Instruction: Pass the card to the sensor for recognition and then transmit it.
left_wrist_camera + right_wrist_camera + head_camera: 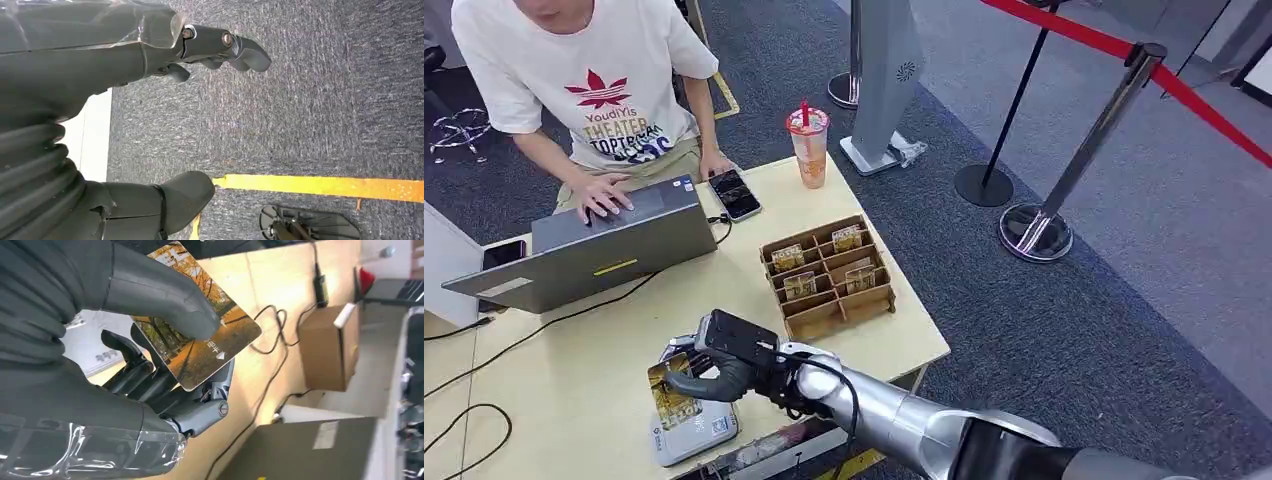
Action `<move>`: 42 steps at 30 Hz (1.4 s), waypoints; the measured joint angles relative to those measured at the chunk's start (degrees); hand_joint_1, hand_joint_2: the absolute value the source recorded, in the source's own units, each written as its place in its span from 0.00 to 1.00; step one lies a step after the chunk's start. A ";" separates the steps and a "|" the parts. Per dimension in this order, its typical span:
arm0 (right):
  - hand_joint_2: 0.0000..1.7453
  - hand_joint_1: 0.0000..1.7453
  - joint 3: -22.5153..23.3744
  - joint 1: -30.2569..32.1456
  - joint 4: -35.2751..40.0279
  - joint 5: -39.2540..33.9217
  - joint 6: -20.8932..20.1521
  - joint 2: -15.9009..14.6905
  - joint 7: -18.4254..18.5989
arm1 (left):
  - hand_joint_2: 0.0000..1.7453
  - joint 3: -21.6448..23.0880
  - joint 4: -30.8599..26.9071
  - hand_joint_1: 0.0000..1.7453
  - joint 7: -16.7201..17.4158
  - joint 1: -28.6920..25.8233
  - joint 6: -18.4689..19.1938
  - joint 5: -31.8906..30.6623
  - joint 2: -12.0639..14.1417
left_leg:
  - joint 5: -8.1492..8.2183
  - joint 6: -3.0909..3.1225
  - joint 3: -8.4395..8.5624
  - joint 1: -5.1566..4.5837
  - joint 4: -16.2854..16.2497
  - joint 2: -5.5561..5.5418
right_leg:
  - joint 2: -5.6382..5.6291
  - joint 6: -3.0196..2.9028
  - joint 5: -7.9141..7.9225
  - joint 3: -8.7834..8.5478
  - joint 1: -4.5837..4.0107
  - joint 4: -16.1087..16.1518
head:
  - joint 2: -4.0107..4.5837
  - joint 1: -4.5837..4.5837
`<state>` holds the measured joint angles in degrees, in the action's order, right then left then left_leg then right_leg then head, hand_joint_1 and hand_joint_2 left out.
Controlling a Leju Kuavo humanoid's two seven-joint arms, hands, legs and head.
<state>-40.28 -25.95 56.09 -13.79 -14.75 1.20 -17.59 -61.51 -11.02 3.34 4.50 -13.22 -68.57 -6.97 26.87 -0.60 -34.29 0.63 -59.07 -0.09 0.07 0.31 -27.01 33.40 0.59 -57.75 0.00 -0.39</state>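
Your right hand grips the card, thumb pressed on its printed face and the darker fingers curled beneath it. In the head view that hand holds the card over the flat grey sensor at the table's near edge; whether card and sensor touch, you cannot quite tell. Your left hand hangs over carpet, holding nothing, fingers loosely bent and apart. A person's hand rests on the laptop.

Orange autumn-tree card, grey sensor, brown tray
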 joint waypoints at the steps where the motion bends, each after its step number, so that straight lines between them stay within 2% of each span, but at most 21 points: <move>1: 1.00 1.00 -0.04 -0.16 -0.93 -0.13 0.13 0.13 -0.04 | 1.00 0.00 0.00 0.00 0.00 0.00 0.00 0.00 -0.02 | 0.00 0.00 0.00 0.00 0.00 0.00 | 0.00 0.00 0.00 0.00 0.00 0.00 | 0.00 -0.02; 7: 1.00 1.00 -0.79 -1.13 -7.88 0.44 1.60 0.66 -0.39 | 1.00 0.00 0.00 0.00 0.07 -0.01 0.00 0.00 -0.11 | 0.00 0.00 0.00 0.00 0.00 -0.01 | 0.00 0.00 0.00 0.00 0.00 0.00 | 0.00 0.00; 16: 1.00 1.00 -0.90 -1.60 -14.85 1.44 1.60 1.38 -0.39 | 1.00 0.00 0.00 0.00 0.09 -0.01 0.00 -0.02 -0.24 | 0.00 0.00 0.00 0.00 0.00 -0.01 | 0.00 0.00 0.00 0.00 0.00 0.00 | 0.00 -0.02; 31: 1.00 1.00 -0.98 0.66 -20.66 1.42 2.23 1.29 0.59 | 1.00 0.11 0.00 0.00 -0.42 0.20 0.42 -1.77 -0.24 | 0.01 0.01 0.03 0.00 0.00 0.03 | -0.03 0.00 0.00 0.02 0.00 0.02 | 0.00 0.00; 42: 1.00 1.00 -0.96 1.19 -21.51 1.42 3.15 0.72 0.63 | 1.00 0.15 0.00 0.00 0.68 1.03 0.72 -2.34 -0.24 | 0.02 0.01 0.30 -0.01 0.00 0.10 | -0.09 0.01 -0.01 -0.20 0.00 0.04 | 0.00 0.00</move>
<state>-41.24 -24.77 34.58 -12.37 -11.61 1.92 -16.96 -61.35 -11.02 4.02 5.52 -12.50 -70.90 -7.21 26.90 -0.59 -34.00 0.62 -59.07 0.01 -0.02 0.32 -27.02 33.20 0.59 -57.71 0.00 -0.39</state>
